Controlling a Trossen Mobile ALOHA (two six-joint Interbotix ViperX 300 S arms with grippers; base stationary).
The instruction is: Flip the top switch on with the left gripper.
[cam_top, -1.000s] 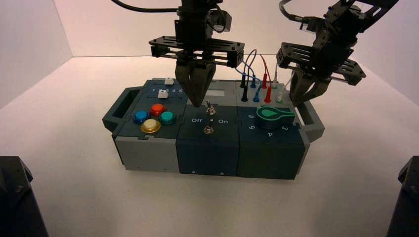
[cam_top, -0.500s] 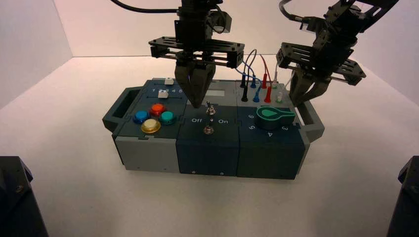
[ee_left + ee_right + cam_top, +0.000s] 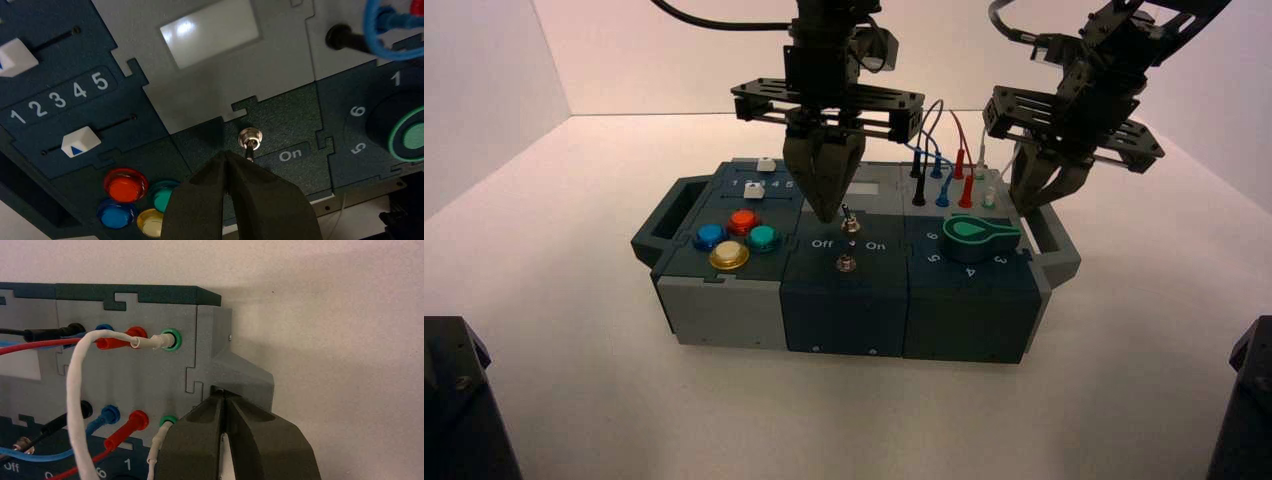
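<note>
In the left wrist view, the left pincer (image 3: 225, 154) hides the "Off" lettering (image 3: 822, 244) and the lower switch (image 3: 846, 263), and partly covers the green button (image 3: 163, 200). That view's edges cut off the green-ringed knob (image 3: 414, 135) and a white slider (image 3: 17, 57). Whether the pincer touches the top switch (image 3: 250, 138) is unclear.

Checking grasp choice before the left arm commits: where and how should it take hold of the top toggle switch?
I'd pinch the slim lever of the top toggle switch, above its round silver nut, coming from above, with the left hand straddling the lever. It's thin and stands out of the panel; the nut looks squat.
</note>
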